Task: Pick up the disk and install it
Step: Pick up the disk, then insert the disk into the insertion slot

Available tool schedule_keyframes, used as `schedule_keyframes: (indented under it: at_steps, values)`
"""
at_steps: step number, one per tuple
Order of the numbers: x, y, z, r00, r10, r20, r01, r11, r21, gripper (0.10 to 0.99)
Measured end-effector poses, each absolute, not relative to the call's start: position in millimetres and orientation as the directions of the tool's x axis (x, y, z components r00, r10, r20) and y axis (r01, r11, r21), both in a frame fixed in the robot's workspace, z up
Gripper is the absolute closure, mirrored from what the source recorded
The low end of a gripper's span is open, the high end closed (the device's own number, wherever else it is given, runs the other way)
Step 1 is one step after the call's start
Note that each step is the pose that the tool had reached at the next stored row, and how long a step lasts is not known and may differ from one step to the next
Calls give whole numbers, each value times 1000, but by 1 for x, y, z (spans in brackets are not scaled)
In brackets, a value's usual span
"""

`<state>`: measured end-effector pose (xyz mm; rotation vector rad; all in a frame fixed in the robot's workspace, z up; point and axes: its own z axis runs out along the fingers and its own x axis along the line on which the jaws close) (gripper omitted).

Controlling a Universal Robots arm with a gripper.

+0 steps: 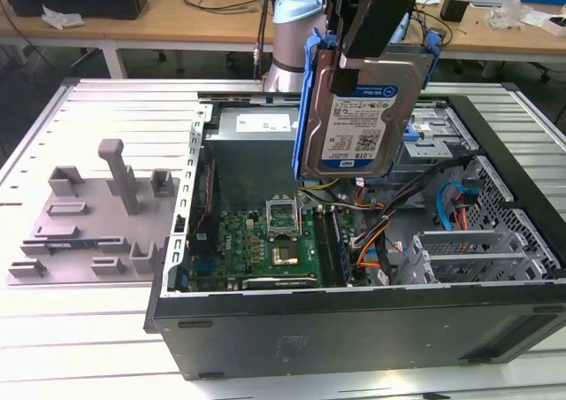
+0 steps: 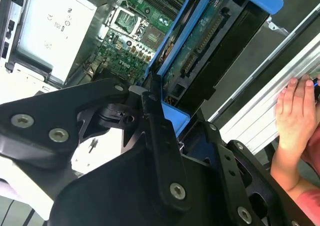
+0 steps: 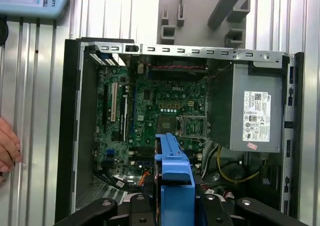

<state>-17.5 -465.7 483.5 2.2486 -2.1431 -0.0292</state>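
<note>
Holding the disk (image 1: 363, 112) clear of the table (image 1: 115, 108), the gripper (image 1: 358, 50) hangs over the open case (image 1: 354, 320).

Task status:
- Pick-up: done, judged from the present layout. The disk is off every surface and carried by the arm alone.
- Install: not yet done. The disk sits in no bay and touches no part of the case.

Disk position: the disk hangs on edge, slightly tilted, with its label side toward the exterior view. Its blue carrier (image 1: 305, 108) runs along both long edges. The lower edge is above the case interior, over the zone between the board (image 1: 265, 241) and the cable bundle (image 1: 389, 232). The metal cage (image 1: 478, 241) lies toward the exterior view's right of the disk and well below it. Which bay is meant to receive the disk cannot be told from these views.

End effector: the jaws are closed narrow on the upper end of the disk, one black finger (image 2: 160, 131) on each face, with the carrier end clamped between them. In the first wrist view the carrier edge (image 3: 175, 181) projects from the gripper straight toward the board. The grip appears to bear on the carrier as well as the drive body, though the contact patch is partly hidden by the finger links.

Surroundings: a grey fixture (image 1: 97, 214) lies on the table at the exterior view's left, apart from the case. A person's hand (image 2: 295, 106) rests on the table beside the case, well apart from the disk.
</note>
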Motion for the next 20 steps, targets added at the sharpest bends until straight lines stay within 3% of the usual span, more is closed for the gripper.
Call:
schedule_keyframes:
  at_steps: [20]
  values:
    - [-18, -466, 483, 49, -999, 10, -998, -48, 35, 718]
